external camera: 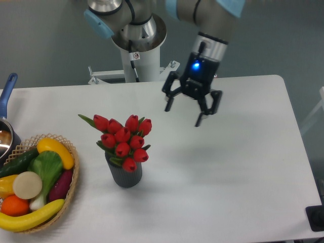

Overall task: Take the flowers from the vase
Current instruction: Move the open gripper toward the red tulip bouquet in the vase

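A bunch of red tulip flowers (123, 140) with green leaves stands upright in a small dark grey ribbed vase (125, 175) left of the table's middle. My gripper (183, 115) hangs above the table to the upper right of the flowers, apart from them. Its two dark fingers are spread wide and point down, with nothing between them. A blue light glows on the gripper body.
A wicker basket (70, 180) of fruit and vegetables sits at the front left. A metal pot with a blue handle (7, 88) is at the left edge. The robot base (136, 61) stands behind the white table (233, 172). A dark object (316, 217) shows at the lower right corner.
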### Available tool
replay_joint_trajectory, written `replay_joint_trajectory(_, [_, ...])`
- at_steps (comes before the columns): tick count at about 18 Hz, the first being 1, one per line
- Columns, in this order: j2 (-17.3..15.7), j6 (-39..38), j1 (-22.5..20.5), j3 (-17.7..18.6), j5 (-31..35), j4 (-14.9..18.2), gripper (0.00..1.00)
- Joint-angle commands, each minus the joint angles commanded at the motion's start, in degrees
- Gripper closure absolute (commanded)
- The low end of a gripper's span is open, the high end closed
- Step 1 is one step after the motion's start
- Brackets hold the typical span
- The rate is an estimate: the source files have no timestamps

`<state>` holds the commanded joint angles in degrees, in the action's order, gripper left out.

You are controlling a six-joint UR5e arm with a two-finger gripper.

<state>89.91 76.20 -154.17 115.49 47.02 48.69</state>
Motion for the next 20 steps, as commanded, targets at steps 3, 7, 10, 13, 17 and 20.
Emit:
replay_joint_trajectory(3, [-0.35,-1.92,2.12,1.48,-1.4,0.17,0.0])
replay_joint_trajectory(7, [-1.49,-3.16,2.12,4.31,-4.48,0.09,0.0])
replay_joint_trajectory(10, [-0.7,-3.08,2.38,4.22,-4.48,-0.96,0.0])
replay_joint_trajectory(13, [0.44,-2.99,2.56,3.78,-5.01,-2.9,0.0])
replay_joint_trajectory(17, [3.16,-2.64,3.96,2.03,-4.92,-5.18,0.0])
replay_joint_trajectory(20, [4.13,-2.64,4.75,0.71,-5.01,-5.27,0.0])
